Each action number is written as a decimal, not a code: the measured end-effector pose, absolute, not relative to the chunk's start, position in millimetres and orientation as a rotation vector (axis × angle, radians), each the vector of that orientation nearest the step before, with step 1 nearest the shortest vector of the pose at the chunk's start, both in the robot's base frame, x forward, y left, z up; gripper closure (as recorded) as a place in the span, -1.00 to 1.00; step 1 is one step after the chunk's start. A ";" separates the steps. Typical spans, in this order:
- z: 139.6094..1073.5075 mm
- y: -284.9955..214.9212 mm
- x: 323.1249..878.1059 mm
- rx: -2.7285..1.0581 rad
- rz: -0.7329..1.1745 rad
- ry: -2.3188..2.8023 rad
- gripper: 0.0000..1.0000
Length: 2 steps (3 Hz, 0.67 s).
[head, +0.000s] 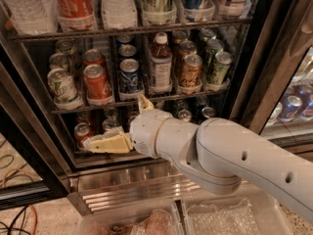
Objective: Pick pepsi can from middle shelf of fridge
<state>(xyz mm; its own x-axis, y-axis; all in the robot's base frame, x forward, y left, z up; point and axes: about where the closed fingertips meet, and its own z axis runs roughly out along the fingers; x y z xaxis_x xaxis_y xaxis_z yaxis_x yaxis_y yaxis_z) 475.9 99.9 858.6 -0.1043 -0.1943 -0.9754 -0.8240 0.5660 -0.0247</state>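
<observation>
Below the middle shelf [205, 93], the gripper [115, 122] hangs open and empty in front of the fridge [132, 185].
Nearest, the white arm [234, 155] reaches in from the right. Its jaws are spread wide and grip nothing: one cream finger points left across the lower cans [83, 132], the other pokes up to the shelf's front rail. Just beyond and above, the pepsi can [129, 77] stands at the shelf's front, between a red Coca-Cola can [98, 83] and a bottle [160, 65].

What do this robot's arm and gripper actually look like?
The arm is smooth, rounded and off-white, built of thick tube-like segments with a few small dark holes; no cables show. Its gripper, low in front of the fridge, has two cream-yellow, wedge-shaped fingers.
</observation>
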 end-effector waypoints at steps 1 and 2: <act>858.2 106.0 478.3 -0.862 0.672 1.614 -1.00; 856.1 112.1 489.0 -0.788 0.679 1.606 -1.00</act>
<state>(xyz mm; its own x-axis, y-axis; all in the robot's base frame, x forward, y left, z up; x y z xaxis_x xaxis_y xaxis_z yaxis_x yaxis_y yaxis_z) 489.0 112.1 856.1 -0.1094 -0.1272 -0.9858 -0.7960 0.6052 0.0103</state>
